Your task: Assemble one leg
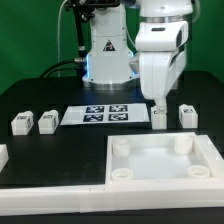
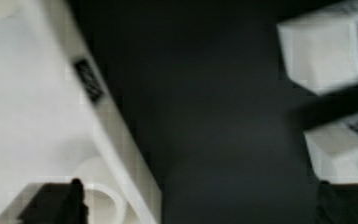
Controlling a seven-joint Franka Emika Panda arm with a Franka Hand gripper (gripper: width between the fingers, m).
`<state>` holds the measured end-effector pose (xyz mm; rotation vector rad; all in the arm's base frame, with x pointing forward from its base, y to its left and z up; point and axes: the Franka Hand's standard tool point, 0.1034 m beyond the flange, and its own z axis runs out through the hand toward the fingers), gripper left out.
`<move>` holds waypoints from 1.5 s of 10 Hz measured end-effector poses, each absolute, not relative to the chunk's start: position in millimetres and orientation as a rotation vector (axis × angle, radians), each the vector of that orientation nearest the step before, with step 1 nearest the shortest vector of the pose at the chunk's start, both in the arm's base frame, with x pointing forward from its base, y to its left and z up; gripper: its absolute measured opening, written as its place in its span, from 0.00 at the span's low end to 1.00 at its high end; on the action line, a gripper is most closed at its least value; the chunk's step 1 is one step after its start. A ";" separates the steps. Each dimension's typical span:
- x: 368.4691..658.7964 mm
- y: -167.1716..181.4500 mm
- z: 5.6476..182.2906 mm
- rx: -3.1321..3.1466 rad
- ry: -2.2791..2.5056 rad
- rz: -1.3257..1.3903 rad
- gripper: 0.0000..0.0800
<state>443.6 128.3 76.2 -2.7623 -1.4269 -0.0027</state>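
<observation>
the step in hand is the reach for a leg, and nothing has been picked up yet. the end effector (image 1: pixel 157 103) hangs close above the leg (image 1: pixel 160 117). that leg rests on the black tabletop (image 1: pixel 40 98), just beside the end of the marker board (image 1: pixel 105 113) on the exterior view's right and just behind the back rim of the big white panel (image 1: pixel 160 186). a second leg (image 1: pixel 186 115) stands near it. a third leg (image 1: pixel 47 121) and a fourth leg (image 1: pixel 20 123) sit well apart on the exterior view's left.

in the wrist view one dark fingertip (image 2: pixel 60 205) shows against the panel's edge, with a broad stretch of bare tabletop beside it. nothing lies in that gap, so the end effector looks spread wide and empty. the other finger is hard to pick out against the dark surface, so this is probably right rather than certain. two legs appear in that view, but neither lies between the fingers.

the next move likely calls for centring the fingers over the near leg, lowering until they straddle it, and closing squarely on its flat sides. the second leg must not be nudged. the leg would then need carrying to a corner socket (image 1: pixel 120 150) of the panel.
</observation>
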 end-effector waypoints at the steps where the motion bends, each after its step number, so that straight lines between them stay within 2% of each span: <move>1: 440.6 135.2 73.7 -2.847 -1.238 -0.017 0.81; 5: 439.0 140.1 69.8 -3.021 -0.630 -0.016 0.81; 7: 422.4 164.3 51.5 -3.054 -0.154 0.005 0.81; 11: 419.2 163.1 45.4 -3.049 -0.133 0.051 0.81; 12: 414.0 160.9 44.2 -3.059 -0.133 0.152 0.81; 15: 401.0 159.6 47.4 -3.009 -0.041 0.715 0.81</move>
